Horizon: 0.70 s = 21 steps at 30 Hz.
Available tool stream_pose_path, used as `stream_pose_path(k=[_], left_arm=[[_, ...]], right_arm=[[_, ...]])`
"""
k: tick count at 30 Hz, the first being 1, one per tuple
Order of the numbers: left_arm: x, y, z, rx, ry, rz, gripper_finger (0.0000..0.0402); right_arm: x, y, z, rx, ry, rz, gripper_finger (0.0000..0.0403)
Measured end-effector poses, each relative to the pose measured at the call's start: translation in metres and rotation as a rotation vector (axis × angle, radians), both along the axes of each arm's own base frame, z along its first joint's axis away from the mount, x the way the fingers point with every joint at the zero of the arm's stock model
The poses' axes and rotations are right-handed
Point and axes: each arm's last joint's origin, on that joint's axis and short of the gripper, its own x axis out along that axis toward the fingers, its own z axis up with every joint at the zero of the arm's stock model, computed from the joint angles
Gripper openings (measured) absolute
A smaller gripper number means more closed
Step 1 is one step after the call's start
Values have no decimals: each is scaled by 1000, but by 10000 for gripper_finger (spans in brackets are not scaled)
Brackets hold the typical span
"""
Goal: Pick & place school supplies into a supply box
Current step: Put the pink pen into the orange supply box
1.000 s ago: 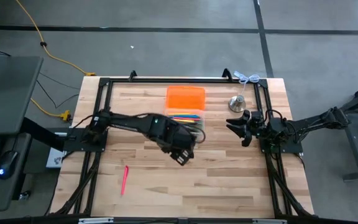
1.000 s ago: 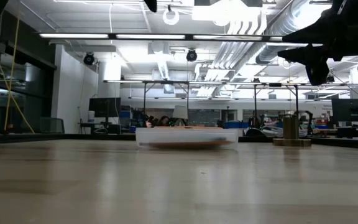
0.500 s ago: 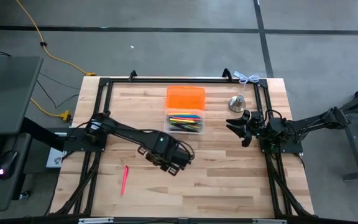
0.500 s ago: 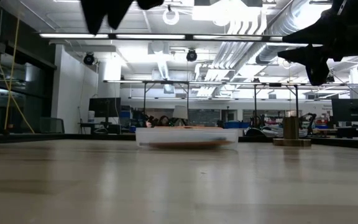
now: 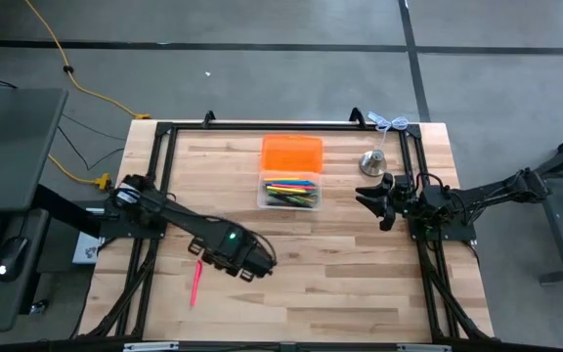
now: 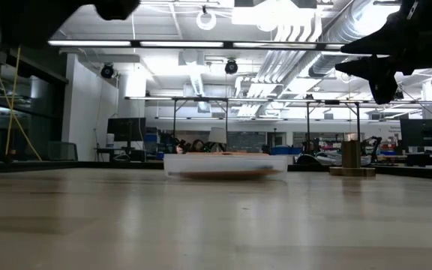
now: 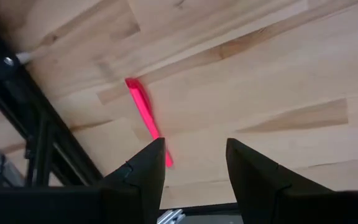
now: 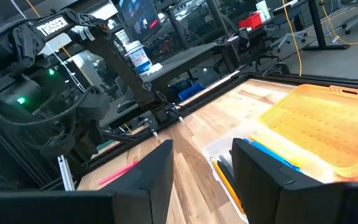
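The left gripper hangs above the wooden table with its two dark fingers spread apart and nothing between them, and a thin bright pink marker lies flat on the wood just beyond and beside one fingertip, untouched. The small clear plastic rectangular box holding coloured pens sits well away from those fingers, touching a bright orange rectangular piece. The right gripper waits near the box, fingers parted and empty, a silver bell close by.

Pen left of left tool
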Motion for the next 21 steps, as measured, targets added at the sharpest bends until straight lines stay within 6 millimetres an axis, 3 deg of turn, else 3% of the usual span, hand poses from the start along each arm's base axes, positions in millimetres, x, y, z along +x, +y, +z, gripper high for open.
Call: stream_pose_path(k=[6,21], left_arm=[[-27,-7,-11,-14,-46,49,195],[-88,-18,-61,-118,-80,132,195]], right_arm=[[0,0,0,0,1,0,140],[0,0,0,0,1,0,140]])
